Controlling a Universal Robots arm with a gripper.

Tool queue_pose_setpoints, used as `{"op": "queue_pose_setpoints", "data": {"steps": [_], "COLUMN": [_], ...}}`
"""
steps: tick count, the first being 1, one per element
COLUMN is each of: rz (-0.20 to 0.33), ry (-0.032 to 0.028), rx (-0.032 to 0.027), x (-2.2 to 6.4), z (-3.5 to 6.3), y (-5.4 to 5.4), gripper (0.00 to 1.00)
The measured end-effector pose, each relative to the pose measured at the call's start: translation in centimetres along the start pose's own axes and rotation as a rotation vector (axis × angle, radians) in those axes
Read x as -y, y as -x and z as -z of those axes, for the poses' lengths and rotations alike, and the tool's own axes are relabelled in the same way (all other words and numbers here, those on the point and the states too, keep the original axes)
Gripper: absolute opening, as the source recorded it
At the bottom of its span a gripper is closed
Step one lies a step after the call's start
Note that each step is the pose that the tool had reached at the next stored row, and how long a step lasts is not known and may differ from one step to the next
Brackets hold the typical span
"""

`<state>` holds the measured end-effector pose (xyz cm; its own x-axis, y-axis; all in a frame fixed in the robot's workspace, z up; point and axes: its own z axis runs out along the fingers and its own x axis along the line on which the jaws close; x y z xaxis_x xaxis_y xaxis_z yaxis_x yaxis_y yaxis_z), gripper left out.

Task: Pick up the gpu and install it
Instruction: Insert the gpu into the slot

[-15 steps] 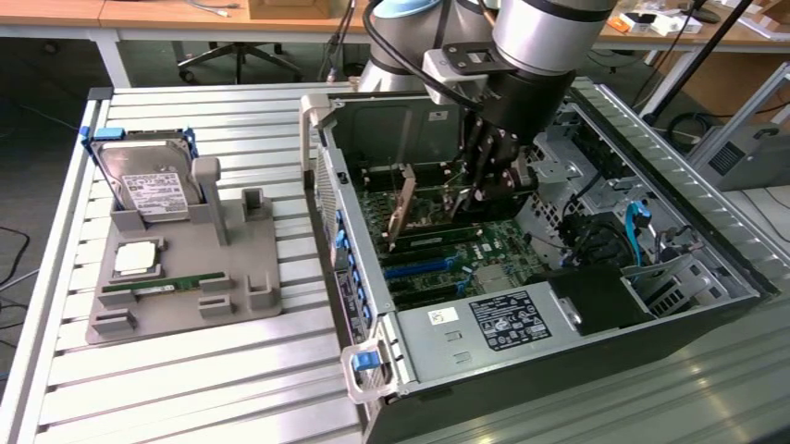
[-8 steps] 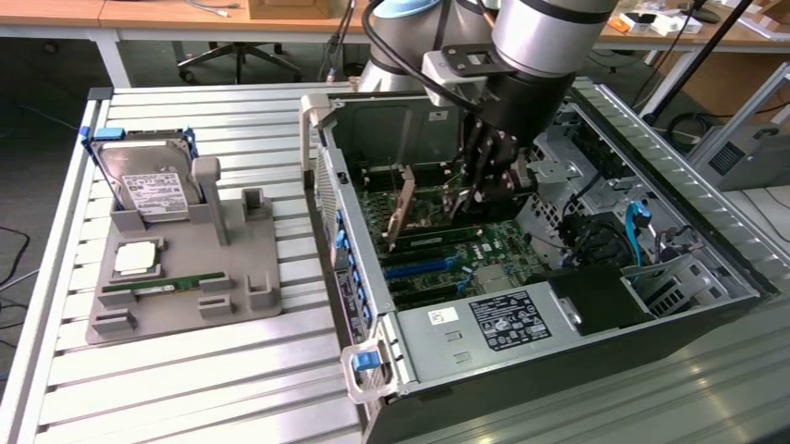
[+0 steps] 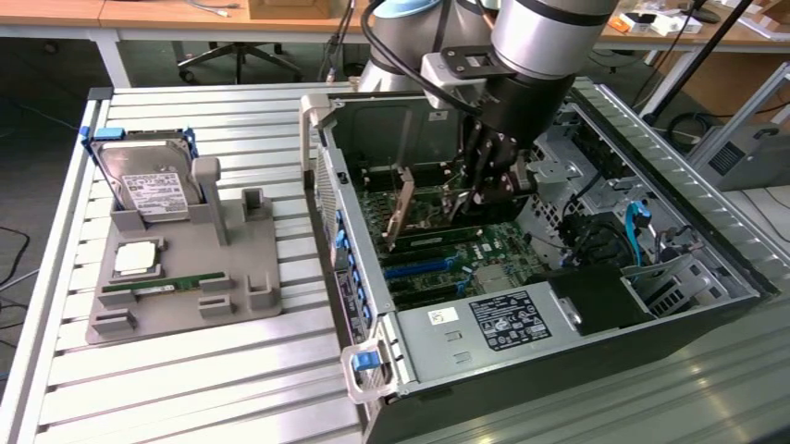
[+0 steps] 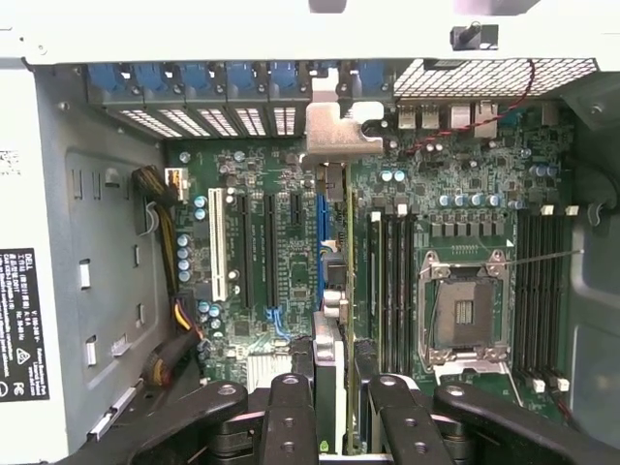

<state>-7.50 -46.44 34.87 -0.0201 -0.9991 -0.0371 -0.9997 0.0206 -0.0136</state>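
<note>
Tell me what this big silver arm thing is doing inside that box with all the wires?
That is a robot arm, and the open grey metal box is a computer case lying on a slatted table. One picture is taken from off to the side. The other comes from a camera on the arm's wrist, looking down at the green circuit board inside.

The arm's black pincer is down in the case, closed on a thin dark brownish card with a silver end bracket, standing on its edge over the board's slots.

On the table beside the case sits a grey plastic holder with a silver hard drive with a white label, a narrow green memory stick and a square silver chip.
</note>
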Motion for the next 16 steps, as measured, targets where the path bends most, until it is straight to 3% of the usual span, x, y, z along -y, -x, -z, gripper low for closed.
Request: {"op": "queue_pose_setpoints", "data": {"steps": [16], "rz": [0.0], "ry": [0.0], "rx": [-0.0001], "x": [-0.24], "z": [-0.13], "y": [-0.36], "gripper": [0.27]}}
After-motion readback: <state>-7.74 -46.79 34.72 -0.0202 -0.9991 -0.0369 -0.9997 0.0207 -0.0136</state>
